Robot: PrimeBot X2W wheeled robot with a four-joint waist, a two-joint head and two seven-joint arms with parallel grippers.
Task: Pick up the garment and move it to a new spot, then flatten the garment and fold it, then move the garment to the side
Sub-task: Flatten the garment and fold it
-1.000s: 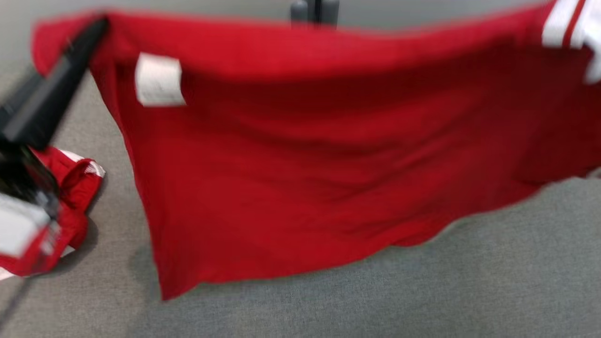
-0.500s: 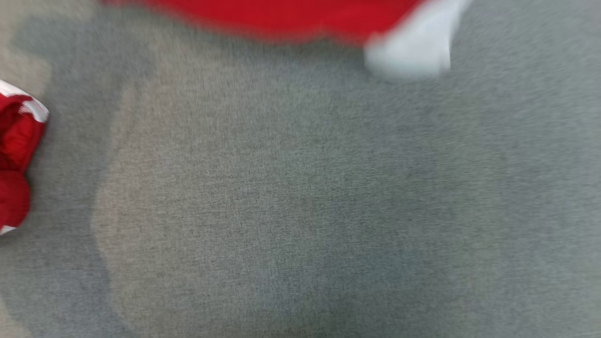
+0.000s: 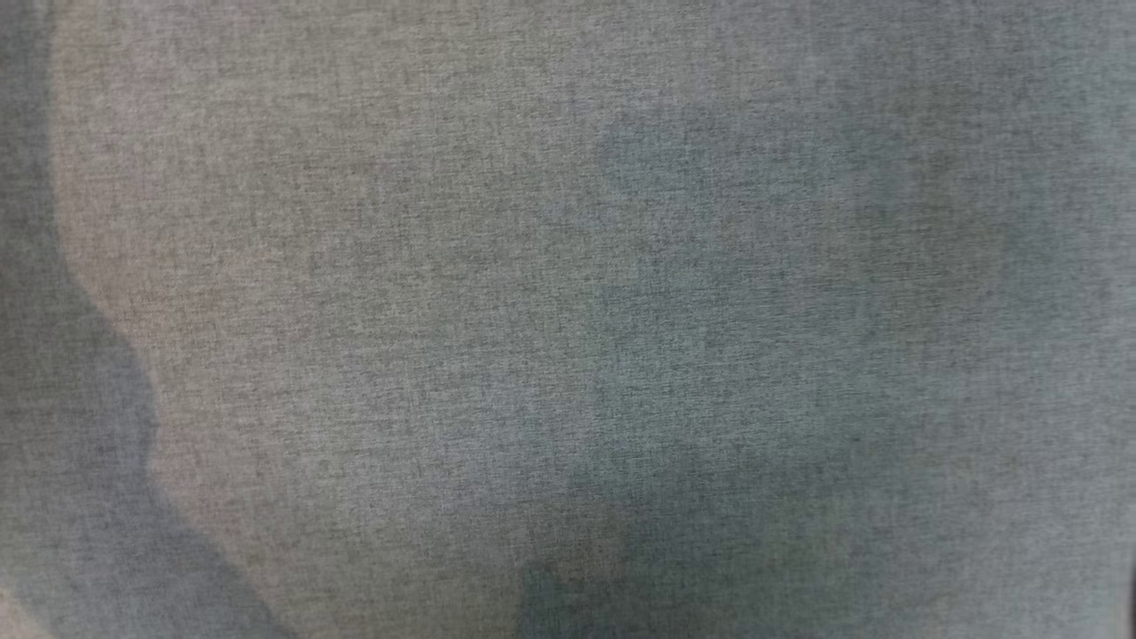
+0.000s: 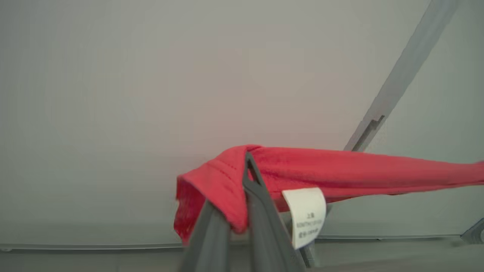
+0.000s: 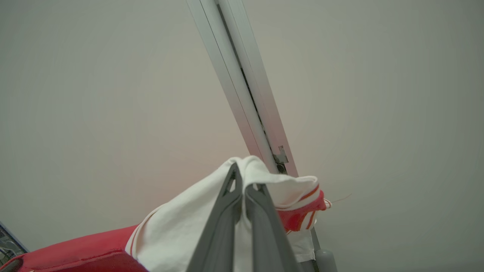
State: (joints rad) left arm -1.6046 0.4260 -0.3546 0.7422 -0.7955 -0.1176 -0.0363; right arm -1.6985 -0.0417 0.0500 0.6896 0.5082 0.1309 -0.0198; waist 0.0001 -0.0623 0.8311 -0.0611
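The left gripper (image 4: 238, 181) is clenching the hem of a red garment (image 4: 340, 170), holding it up in front of a pale wall (image 4: 113, 94). The cloth is stretching away toward 3 o'clock, and a white label (image 4: 305, 211) is hanging at 4 o'clock from the fingertips. The right gripper (image 5: 242, 181) is pinching a white trim (image 5: 181, 226) with red stripes, the red body trailing off toward 8 o'clock. A metal rail (image 5: 242, 87) is rising behind toward 12 o'clock. Below, shadows are lying across the grey tabletop (image 3: 355, 266).
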